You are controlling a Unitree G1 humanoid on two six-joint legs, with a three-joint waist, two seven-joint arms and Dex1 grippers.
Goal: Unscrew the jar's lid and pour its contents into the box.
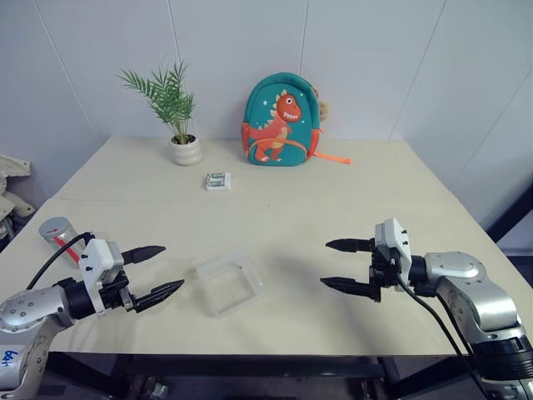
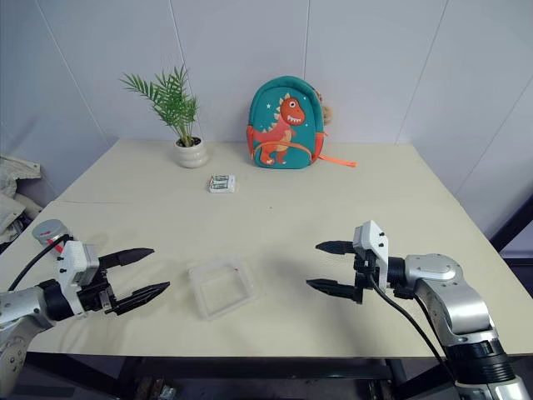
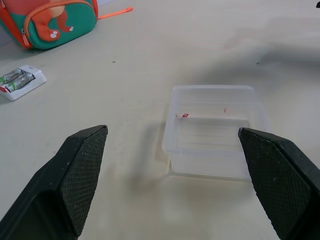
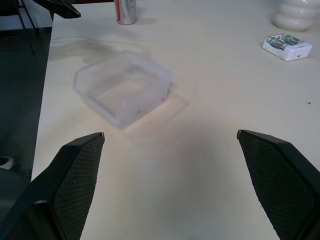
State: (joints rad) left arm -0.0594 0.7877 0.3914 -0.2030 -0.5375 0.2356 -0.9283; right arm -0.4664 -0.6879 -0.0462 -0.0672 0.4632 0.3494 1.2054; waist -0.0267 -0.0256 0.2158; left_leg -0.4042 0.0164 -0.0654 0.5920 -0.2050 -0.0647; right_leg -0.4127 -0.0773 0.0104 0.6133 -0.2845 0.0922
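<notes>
The counter (image 1: 350,208) is a wide pale beige top standing against a white panelled wall, its near edge in view below the arms. At its far side leans a teal backpack (image 1: 281,121) with an orange cartoon dinosaur on the front; no lettering on it can be read. Beside it, toward the robot's left, stands a small palm plant in a ribbed white pot (image 1: 185,150).

The left gripper (image 1: 156,272) hangs above the near left part of the counter with its jaws spread wide and nothing between them. The right gripper (image 1: 344,265) hangs above the near right part, pointing toward the left one, its jaws likewise wide apart and empty.

Between the two grippers the box (image 1: 228,283) sits on the counter, clear and shallow; a tiny red mark shows on its rim, too small to read, and the box looks empty.

The jar (image 1: 61,236) stands upright near the counter's left edge, behind the left gripper and partly hidden by its cable and wrist. Its red stripe is visible; no label text can be made out. The lid (image 1: 55,226) sits on top of it.

In front of the backpack lies a small white battery charger holding two green batteries (image 1: 218,181); its printing is illegible.
</notes>
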